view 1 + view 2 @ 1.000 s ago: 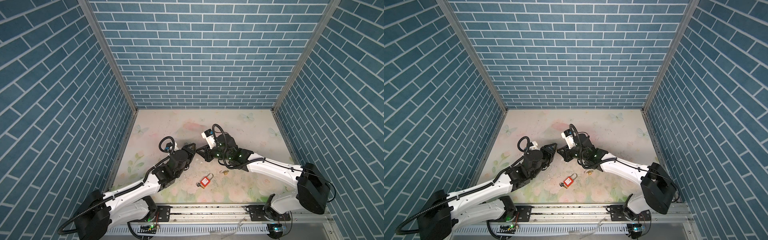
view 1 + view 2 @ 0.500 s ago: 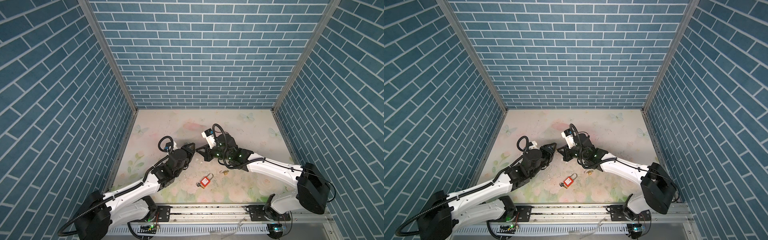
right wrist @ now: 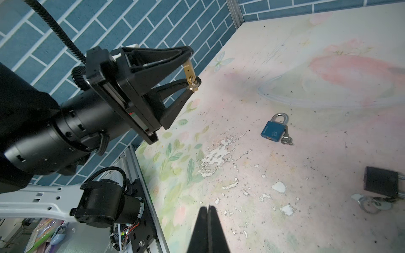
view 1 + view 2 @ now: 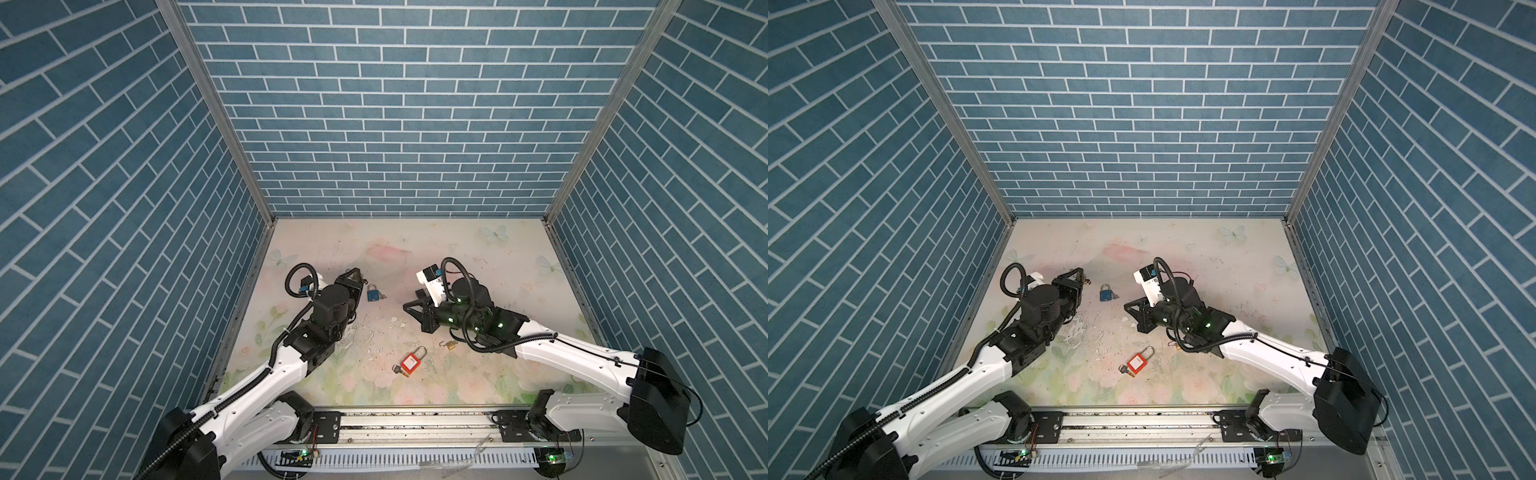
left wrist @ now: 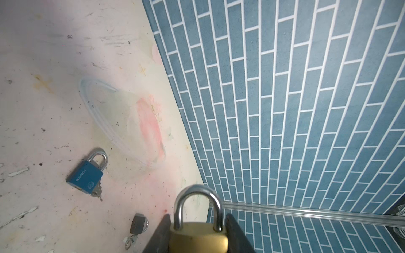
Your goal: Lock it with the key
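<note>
My left gripper (image 5: pixel 198 227) is shut on a brass padlock (image 5: pixel 198 238), gripping its body from both sides, with the silver shackle seated in the body at both ends. In the right wrist view the brass padlock (image 3: pixel 190 72) hangs in the air between the left gripper's fingertips (image 3: pixel 190 52). What looks like a small key (image 3: pixel 193 85) sticks out of its underside. In both top views the left gripper (image 4: pixel 358 276) (image 4: pixel 1081 277) is at mid-left. My right gripper (image 3: pixel 208 211) (image 4: pixel 409 307) (image 4: pixel 1128 306) is shut on nothing, a short way right of the left one.
A blue padlock (image 4: pixel 373 293) (image 4: pixel 1106 293) (image 5: pixel 86 175) (image 3: pixel 272 130) with keys lies between the grippers. A red padlock (image 4: pixel 411 362) (image 4: pixel 1137 361) and a small open brass lock (image 4: pixel 449 344) lie nearer the front. A black padlock (image 5: pixel 138 223) (image 3: pixel 381 181) lies with a key ring beside it.
The two grippers were nearly touching in the middle and have drawn apart, uncovering the blue padlock. The right jaws have closed fully with nothing in them.
</note>
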Robot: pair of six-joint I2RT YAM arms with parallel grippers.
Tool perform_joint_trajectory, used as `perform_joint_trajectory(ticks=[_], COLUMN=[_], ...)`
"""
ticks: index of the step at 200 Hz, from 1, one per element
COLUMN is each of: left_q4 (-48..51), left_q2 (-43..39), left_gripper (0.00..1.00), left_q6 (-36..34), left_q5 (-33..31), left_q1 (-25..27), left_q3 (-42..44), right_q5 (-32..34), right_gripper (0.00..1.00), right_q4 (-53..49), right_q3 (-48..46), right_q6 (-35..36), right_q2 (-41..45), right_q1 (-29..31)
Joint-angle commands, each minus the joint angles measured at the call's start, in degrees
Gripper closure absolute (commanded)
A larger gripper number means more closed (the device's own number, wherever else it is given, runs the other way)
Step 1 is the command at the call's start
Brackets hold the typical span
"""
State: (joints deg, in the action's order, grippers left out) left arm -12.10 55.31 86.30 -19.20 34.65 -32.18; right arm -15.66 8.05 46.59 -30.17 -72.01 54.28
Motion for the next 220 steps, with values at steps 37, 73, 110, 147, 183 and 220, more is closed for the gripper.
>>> perform_joint_trajectory(ticks=[37, 73, 110, 147, 183, 220], left_q4=[8.91, 16.84, 17.39, 18.59, 19.08, 20.38], left_q2=[6.06, 9.96, 10.26, 10.19, 10.43, 11.31], left_gripper=[1.0, 1.0, 1.0, 1.0, 1.0, 1.0], left_q6=[-5.88, -6.62, -6.31, -7.02, -7.02, -7.29], left_q5=[11.67, 18.98, 21.35, 21.68, 22.71, 24.29], left_q1=[-0.02, -0.04, -0.02, 0.05, 0.01, 0.02], left_q3=[-9.07, -14.54, -15.24, -16.27, -16.5, -17.39], right_q5=[0.64, 0.97, 2.01, 3.13, 2.99, 2.82], right_gripper=[0.8, 0.61, 0.53, 0.54, 0.63, 0.72], right_q4=[0.04, 1.87, 2.71, 3.2, 3.28, 3.77], right_q3=[5.14, 7.34, 8.64, 9.5, 9.8, 10.56], right_q6=[1.23, 2.1, 1.14, 0.4, 0.2, 0.79], right_q2=[-1.97, -3.96, -6.1, -7.77, -9.83, -11.7], right_q1=[0.06, -0.08, -0.56, -0.93, -1.24, -1.28])
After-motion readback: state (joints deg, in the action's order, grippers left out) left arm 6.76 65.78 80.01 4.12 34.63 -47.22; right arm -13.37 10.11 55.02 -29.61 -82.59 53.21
